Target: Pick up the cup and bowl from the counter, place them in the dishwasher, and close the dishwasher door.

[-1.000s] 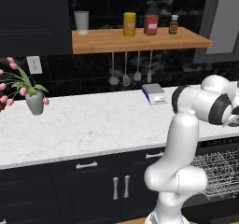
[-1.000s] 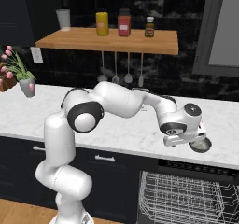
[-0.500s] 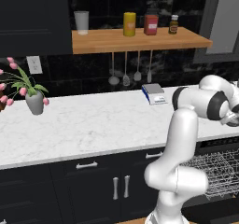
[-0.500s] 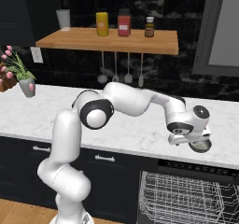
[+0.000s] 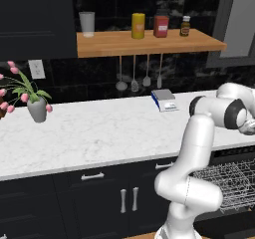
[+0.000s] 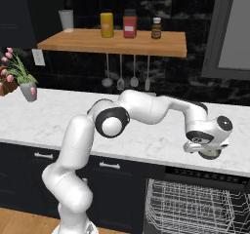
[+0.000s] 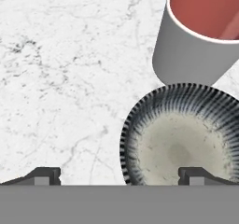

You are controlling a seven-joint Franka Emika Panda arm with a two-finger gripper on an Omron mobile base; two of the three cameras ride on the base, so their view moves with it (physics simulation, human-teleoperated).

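Hovering above worktop (image 7: 60,69), jaws spread wide, nothing held; left tip over bare marble, right tip over bowl.
- Bowl (image 7: 179,139): below jaws, right of centre, on worktop, just beside cup. Ribbed dark rim, pale glazed well. Judged rigid, ceramic-like, slippery, chip-prone. Grip point: rim wall, one finger inside, one outside.
- Cup (image 7: 198,36): upright beyond bowl, grey wall, red interior. Judged light, stiff, smooth. Grip point: across wall or rim.
- Dishwasher (image 6: 195,208): open, wire rack exposed, below worktop edge.

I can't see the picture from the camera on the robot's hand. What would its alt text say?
Looking down on a white marble counter: a striped bowl with a pale inside stands below the open end effector, one fingertip over it. A grey cup, red inside, stands just beyond the bowl.
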